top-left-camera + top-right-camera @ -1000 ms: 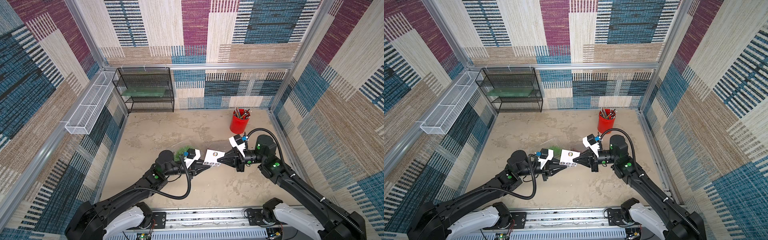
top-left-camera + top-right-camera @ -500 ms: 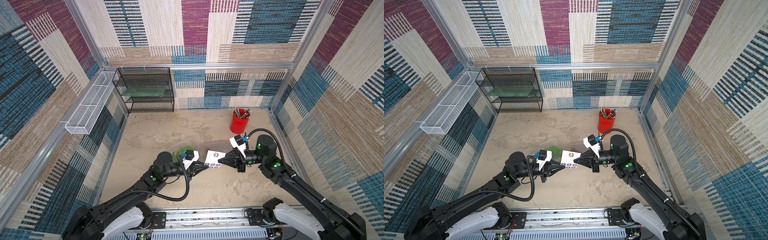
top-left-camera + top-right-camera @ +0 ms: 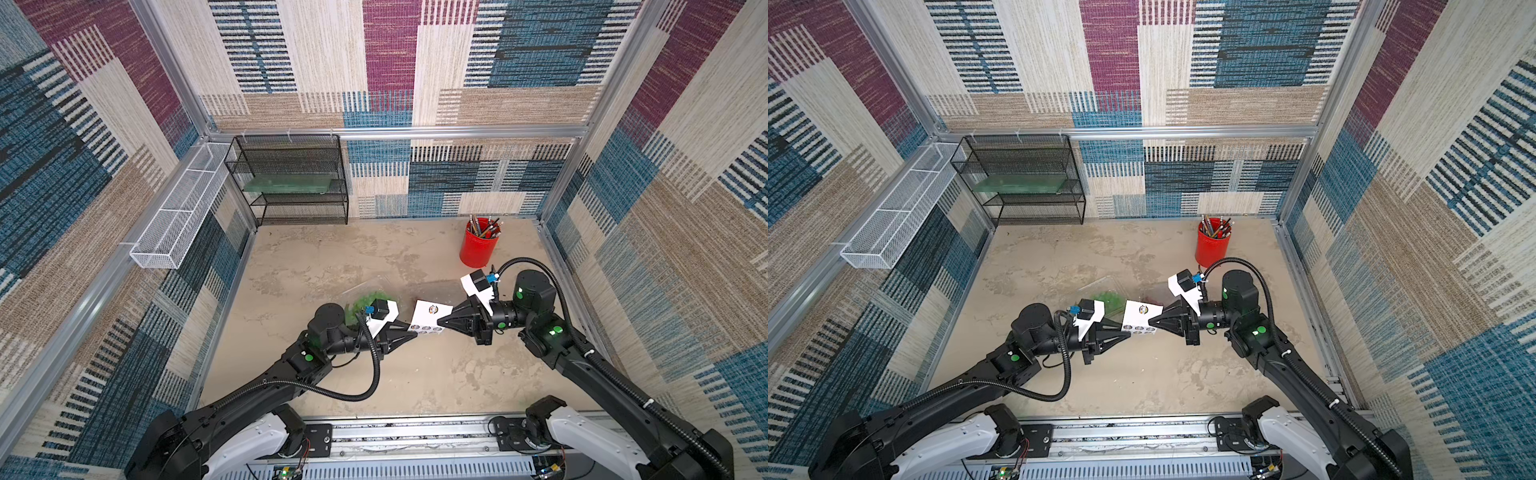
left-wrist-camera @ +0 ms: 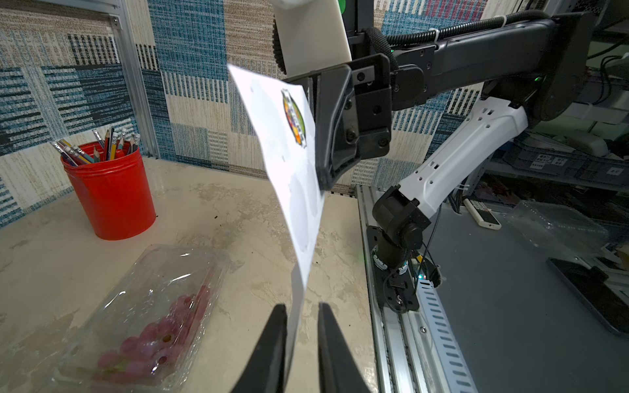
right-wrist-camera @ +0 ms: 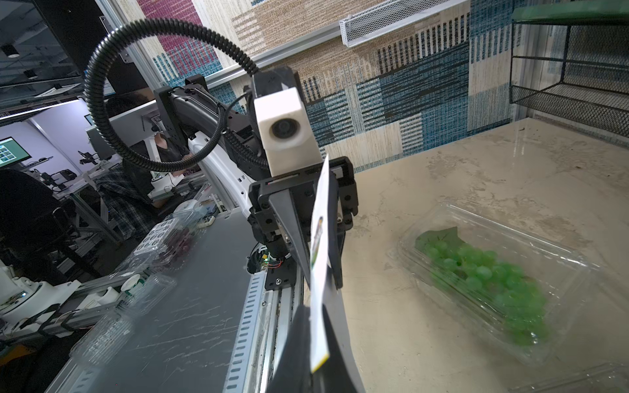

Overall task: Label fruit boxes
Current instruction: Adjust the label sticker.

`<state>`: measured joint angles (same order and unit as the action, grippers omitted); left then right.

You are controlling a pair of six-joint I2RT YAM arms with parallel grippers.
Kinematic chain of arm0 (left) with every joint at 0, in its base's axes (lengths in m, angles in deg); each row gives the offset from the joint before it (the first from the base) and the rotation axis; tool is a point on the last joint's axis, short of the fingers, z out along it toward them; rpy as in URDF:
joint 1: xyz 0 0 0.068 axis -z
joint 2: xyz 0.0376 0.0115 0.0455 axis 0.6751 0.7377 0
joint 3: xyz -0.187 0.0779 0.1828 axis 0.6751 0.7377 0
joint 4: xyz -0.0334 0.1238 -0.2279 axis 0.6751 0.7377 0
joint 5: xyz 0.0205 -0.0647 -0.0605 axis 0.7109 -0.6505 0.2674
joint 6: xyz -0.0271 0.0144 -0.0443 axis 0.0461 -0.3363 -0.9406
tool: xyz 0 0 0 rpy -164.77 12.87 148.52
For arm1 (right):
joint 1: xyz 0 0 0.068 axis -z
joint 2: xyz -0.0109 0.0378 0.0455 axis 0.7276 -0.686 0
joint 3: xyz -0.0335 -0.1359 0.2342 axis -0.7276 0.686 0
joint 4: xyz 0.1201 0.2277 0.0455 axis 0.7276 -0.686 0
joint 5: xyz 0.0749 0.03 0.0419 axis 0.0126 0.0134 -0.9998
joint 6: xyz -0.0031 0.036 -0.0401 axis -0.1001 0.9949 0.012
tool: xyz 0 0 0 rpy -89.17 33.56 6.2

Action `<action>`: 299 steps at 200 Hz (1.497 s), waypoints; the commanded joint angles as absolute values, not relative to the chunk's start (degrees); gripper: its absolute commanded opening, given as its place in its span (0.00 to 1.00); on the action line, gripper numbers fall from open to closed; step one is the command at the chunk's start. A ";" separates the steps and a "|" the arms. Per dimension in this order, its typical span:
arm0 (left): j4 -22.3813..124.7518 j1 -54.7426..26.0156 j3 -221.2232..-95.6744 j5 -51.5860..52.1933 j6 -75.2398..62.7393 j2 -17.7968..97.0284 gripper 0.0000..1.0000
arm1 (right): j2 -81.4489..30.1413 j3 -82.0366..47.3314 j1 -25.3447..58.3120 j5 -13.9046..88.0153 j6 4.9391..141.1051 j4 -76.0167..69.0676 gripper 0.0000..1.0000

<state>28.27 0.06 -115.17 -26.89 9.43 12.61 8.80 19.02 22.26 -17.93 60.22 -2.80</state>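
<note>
Right gripper (image 3: pixel 439 322) is clamped on the right edge of the white sticker sheet (image 3: pixel 430 316) and holds it off the table (image 3: pixel 332 257), near mid-table. One printed round sticker (image 4: pixel 295 117) sits on the sheet close to that grip. Left gripper (image 4: pixel 301 309) faces it from the left, jaws parted a little and straddling the sheet's opposite edge. There's a gap beside the paper, so it isn't pinched. In both top views the two grippers point at each other tip to tip with the sheet between them. Both clear punnets lie flat on the table just on the far side of the grippers, lids closed. Green grape punnet (image 5: pixel 493 279) is to the left, partly hidden behind the left wrist in a top view (image 3: pixel 360 300). Red grape punnet (image 4: pixel 146 306) is to the right of it, far of the sheet. Neither is touched by either gripper. Red pencil cup (image 3: pixel 478 249) stands far right, well apart. Black wire shelf (image 3: pixel 291 183) is against the far wall on the left.
</note>
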 commanded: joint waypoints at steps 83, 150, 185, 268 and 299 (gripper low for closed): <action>26.82 0.08 -115.84 -28.46 9.65 12.04 0.02 | 8.34 19.06 22.45 -18.37 59.15 -3.28 0.00; 31.01 0.16 -116.87 -25.42 11.62 11.53 0.00 | 11.22 17.52 22.48 -4.94 54.56 -10.21 0.38; 32.61 0.16 -116.22 -22.91 14.28 10.69 0.00 | 18.81 19.60 18.82 5.50 45.54 -11.94 0.41; 37.46 0.25 -118.21 -23.75 17.97 11.67 0.00 | 27.65 20.92 2.70 33.15 40.15 -12.04 0.43; 39.25 0.24 -118.63 -23.14 19.02 11.18 0.00 | 31.17 21.53 2.91 36.07 37.08 -12.43 0.45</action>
<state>37.35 0.19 -117.81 -23.52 16.36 11.60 29.12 21.14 3.00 29.31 39.39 -12.33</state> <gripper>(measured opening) 0.050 0.438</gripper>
